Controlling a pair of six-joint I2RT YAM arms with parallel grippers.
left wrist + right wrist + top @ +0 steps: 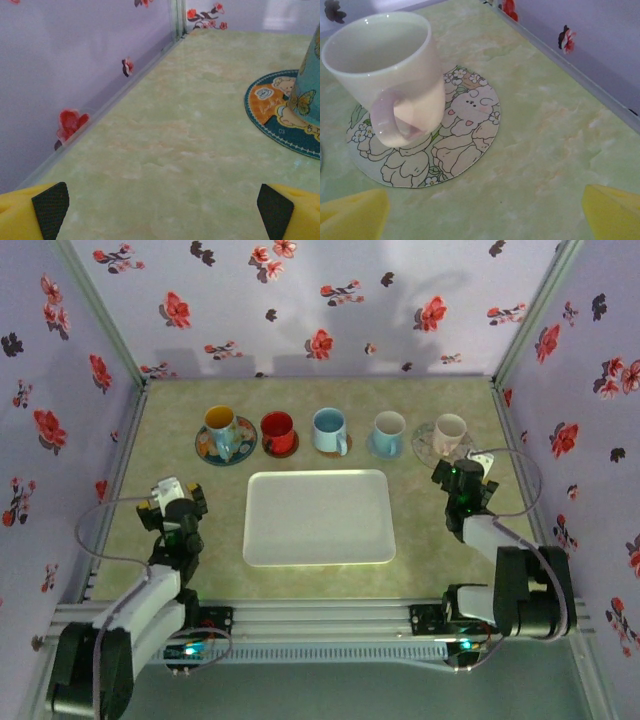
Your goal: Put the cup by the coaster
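Five cups in a row at the back of the green table, each on a coaster: yellow-lined cup, red cup, blue cup, pale blue cup, cream cup on flowered coaster. White tray mid-table, in front of the row. Left gripper left of tray, apart from cups. Right gripper just in front of cream cup.
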